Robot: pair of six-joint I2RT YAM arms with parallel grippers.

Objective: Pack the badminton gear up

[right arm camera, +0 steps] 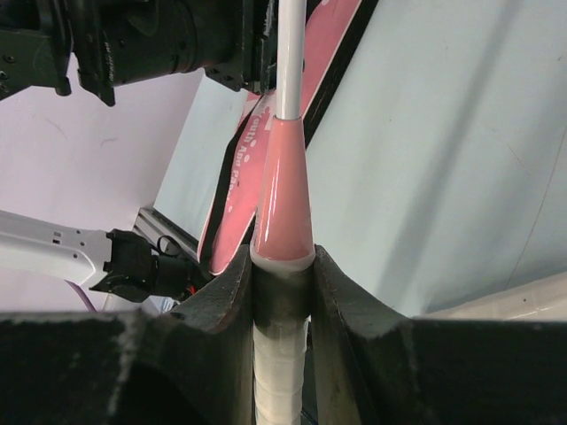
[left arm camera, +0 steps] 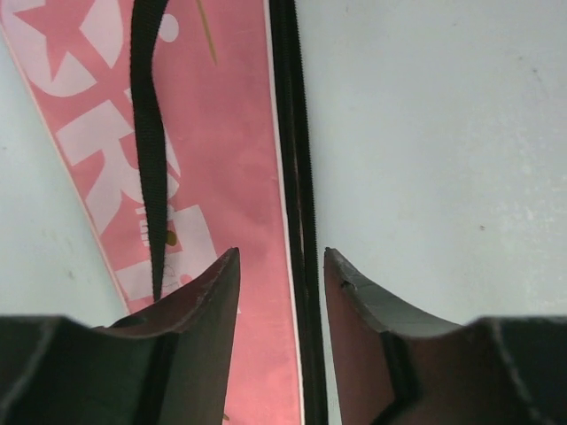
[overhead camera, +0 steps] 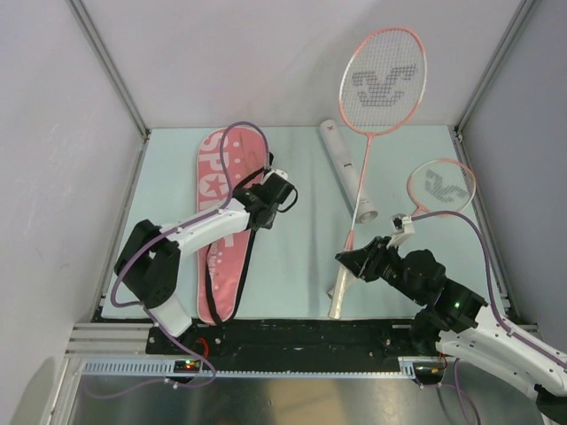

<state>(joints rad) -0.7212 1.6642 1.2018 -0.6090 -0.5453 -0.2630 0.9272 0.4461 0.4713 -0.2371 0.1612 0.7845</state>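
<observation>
The pink bag point(overhead camera: 221, 232) lettered in white lies lengthwise at the left, its black strap point(left arm camera: 151, 150) across it. My left gripper point(overhead camera: 270, 197) hangs over the bag's right side. In the left wrist view its jaws point(left arm camera: 282, 252) are open, astride the bag's black zip edge point(left arm camera: 297, 177) and holding nothing. My right gripper point(right arm camera: 282, 257) is shut on the larger racket's pale handle point(overhead camera: 338, 299), just below the pink cone point(right arm camera: 283, 190). That racket's head point(overhead camera: 384, 81) leans past the far edge. The white tube point(overhead camera: 347, 166) lies beside its shaft. The smaller racket's head point(overhead camera: 440, 186) shows at the right; its shaft is hidden behind my right arm.
Grey walls and slanted metal posts point(overhead camera: 108, 66) close in the pale mat point(overhead camera: 292, 257) on three sides. A black rail point(overhead camera: 301, 336) runs along the near edge by the arm bases. A pale rounded edge point(right arm camera: 514, 301) shows low right in the right wrist view.
</observation>
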